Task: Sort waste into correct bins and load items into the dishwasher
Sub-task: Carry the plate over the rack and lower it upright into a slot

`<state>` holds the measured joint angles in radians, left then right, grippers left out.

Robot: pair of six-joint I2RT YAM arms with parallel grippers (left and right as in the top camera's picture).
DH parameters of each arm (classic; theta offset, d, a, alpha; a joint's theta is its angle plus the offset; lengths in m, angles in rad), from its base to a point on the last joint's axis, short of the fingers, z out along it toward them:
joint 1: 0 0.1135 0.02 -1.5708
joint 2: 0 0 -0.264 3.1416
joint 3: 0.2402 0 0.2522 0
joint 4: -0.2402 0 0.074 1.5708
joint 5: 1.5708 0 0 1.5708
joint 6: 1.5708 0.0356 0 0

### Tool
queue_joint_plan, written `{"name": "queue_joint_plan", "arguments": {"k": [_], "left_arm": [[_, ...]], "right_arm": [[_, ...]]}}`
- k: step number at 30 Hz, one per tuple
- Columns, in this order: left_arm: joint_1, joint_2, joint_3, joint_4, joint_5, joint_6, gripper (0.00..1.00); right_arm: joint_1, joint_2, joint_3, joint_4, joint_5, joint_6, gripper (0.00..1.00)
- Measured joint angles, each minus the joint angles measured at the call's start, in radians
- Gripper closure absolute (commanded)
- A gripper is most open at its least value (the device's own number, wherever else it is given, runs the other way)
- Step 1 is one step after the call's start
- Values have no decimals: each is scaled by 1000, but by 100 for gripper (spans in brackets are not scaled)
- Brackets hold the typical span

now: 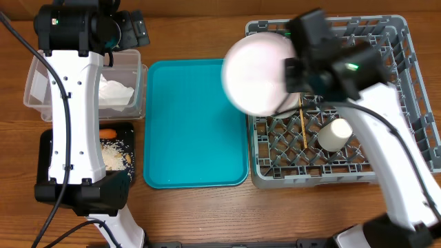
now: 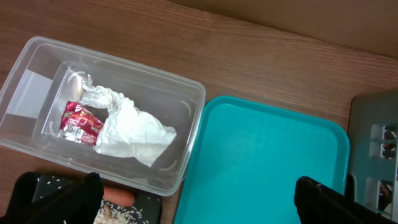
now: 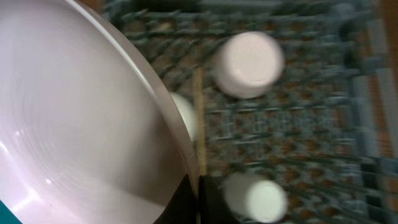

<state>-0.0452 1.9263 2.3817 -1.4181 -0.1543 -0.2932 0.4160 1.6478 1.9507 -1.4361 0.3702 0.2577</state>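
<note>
Jaws of the right gripper (image 1: pixel 295 71) are clamped on the rim of the plate (image 1: pixel 258 74); jaws of the left gripper (image 2: pixel 196 202) stand wide apart above the clear tub (image 2: pixel 186 99).

Dish rack (image 1: pixel 413 103): grey plastic, lattice floor, on the desk (image 1: pixel 207 213).

Teal tray (image 1: pixel 196 124): smooth, between rack and tub.

Plate: round, pale, glossy, held over the rack's left edge, blurred.

Tub: holds a crumpled white napkin (image 2: pixel 134 127) and a red wrapper (image 2: pixel 79 122).

Black tray (image 1: pixel 48 148): carries a carrot (image 1: pixel 107 133) and rice (image 1: pixel 114 155), partly hidden by the left arm.

Rack contents: white cup (image 1: pixel 335 134), chopsticks (image 1: pixel 303 129).
</note>
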Motion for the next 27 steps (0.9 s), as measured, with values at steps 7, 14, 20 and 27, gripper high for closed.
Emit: {"name": "queue_joint_plan", "arguments": {"k": [7,14,20,27], "left_arm": [[0,0,0,0,0,0,0],[0,0,0,0,0,0,0],[0,0,0,0,0,0,0],[0,0,0,0,0,0,0]], "right_arm": [[-44,-67,2,-56,401,-2,96],[-82,-66,-109,11,656,-20,96],[-82,-66,-280,174,769,-54,96],[-82,-64,-454,343,792,-113,96]]}}
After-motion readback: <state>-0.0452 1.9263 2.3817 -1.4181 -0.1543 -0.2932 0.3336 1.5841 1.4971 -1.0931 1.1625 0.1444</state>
